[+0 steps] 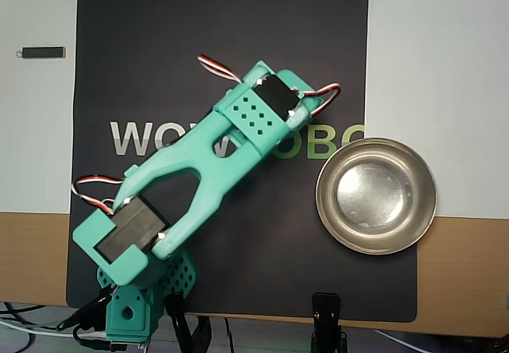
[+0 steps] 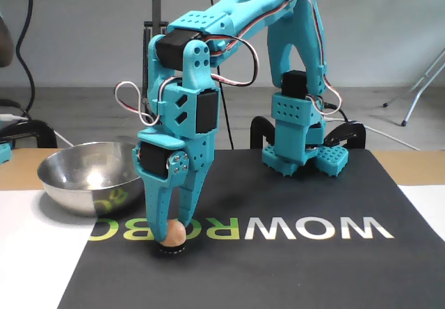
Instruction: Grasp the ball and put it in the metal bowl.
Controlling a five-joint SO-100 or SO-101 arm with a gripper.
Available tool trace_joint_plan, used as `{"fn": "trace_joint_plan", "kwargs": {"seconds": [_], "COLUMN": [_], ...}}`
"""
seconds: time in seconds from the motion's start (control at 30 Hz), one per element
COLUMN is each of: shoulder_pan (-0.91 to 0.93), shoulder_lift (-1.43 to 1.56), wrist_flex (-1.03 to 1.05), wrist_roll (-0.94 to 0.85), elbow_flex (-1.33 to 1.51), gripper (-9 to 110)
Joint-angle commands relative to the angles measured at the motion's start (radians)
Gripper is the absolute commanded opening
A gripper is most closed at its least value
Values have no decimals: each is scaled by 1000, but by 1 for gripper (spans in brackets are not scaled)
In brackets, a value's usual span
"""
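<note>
In the fixed view the peach-orange ball [image 2: 175,233] rests on a small black ring [image 2: 169,252] on the logo mat. My teal gripper [image 2: 172,230] points straight down over it, narrowly open. One finger [image 2: 157,218] overlaps the ball's left side and the other finger [image 2: 189,208] sits at its upper right. The metal bowl [image 2: 76,184] stands empty, just left of the gripper. In the overhead view the bowl [image 1: 320,198] lies to the right of the arm [image 1: 238,134]. There the arm hides both the ball and the fingertips.
A black mat [image 1: 159,35] with a WOWROBO logo covers the middle of the table. The arm's base [image 1: 127,313] and a black clamp [image 1: 326,309] sit at the near edge. A small dark stick [image 1: 42,52] lies at the far left. A tripod leg [image 2: 421,90] stands behind.
</note>
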Motion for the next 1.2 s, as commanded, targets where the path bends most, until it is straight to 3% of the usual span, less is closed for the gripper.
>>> {"fn": "trace_joint_plan", "kwargs": {"seconds": [0.0, 1.03, 1.1, 1.17], "shoulder_pan": [-3, 2, 3, 3], "shoulder_lift": [-8, -20, -20, -20], "wrist_flex": [-6, -5, -5, -5], "wrist_roll": [-5, -5, -5, -5], "elbow_flex": [-15, -8, -8, -11], "gripper": [49, 48, 44, 31]}}
